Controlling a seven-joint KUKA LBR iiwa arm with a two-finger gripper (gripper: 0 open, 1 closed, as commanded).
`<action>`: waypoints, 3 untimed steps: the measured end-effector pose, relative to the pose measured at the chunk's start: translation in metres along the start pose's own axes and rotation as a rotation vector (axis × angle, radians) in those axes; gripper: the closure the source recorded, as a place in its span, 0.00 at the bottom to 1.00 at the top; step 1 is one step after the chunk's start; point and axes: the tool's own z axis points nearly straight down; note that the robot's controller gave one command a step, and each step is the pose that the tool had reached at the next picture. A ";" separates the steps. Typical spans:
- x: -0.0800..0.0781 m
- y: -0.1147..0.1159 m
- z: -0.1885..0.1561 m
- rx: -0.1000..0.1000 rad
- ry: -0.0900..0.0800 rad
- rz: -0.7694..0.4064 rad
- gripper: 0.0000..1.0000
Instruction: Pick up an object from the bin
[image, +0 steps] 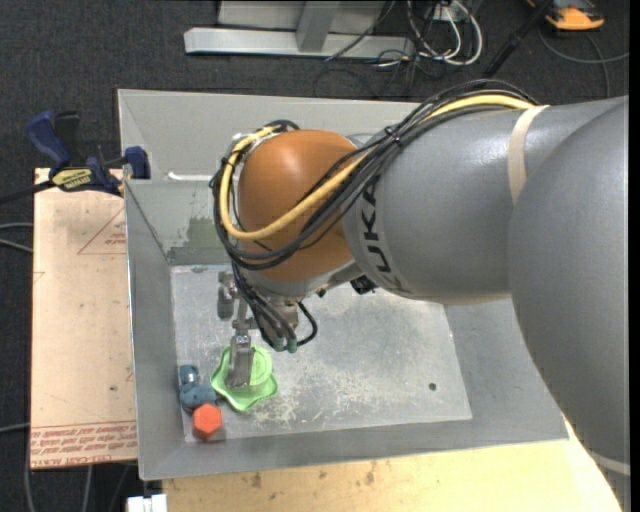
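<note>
While the grey arm (480, 200) comes in from the right and covers the upper part of the bin (380, 360), its gripper (240, 368) hangs low over the lower left part of the bin floor. The tip of the gripper is over a light green thing (260, 380), which is flat, has a wavy edge, and lies near the lower left corner, a little away from the front wall. From this view the tip overlaps the middle of the green thing, and green shows on both sides of the tip and below it. I cannot tell whether the tip touches the thing or is only just above it. I also cannot tell whether the gripper is open or closed, because its metal end looks like one narrow piece from this angle.

Above the gripper a round orange cover (290, 200) sits on the wrist, and black and yellow cables (232, 232) loop around it.

Three small things lie just to the left of the green thing. A blue-grey one (188, 377) is nearest to the left wall. A bluish-green one (197, 396) lies right below it and seems to touch the left edge of the green thing. A small red-orange block (207, 421) lies closer to the front wall, near the corner. The floor to the right of the gripper is scratched grey metal.
</note>
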 end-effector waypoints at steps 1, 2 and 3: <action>-0.002 -0.045 0.123 0.003 0.007 0.052 0.00; -0.005 -0.043 0.116 -0.003 -0.005 0.049 1.00; 0.025 -0.035 0.002 -0.003 -0.008 0.036 1.00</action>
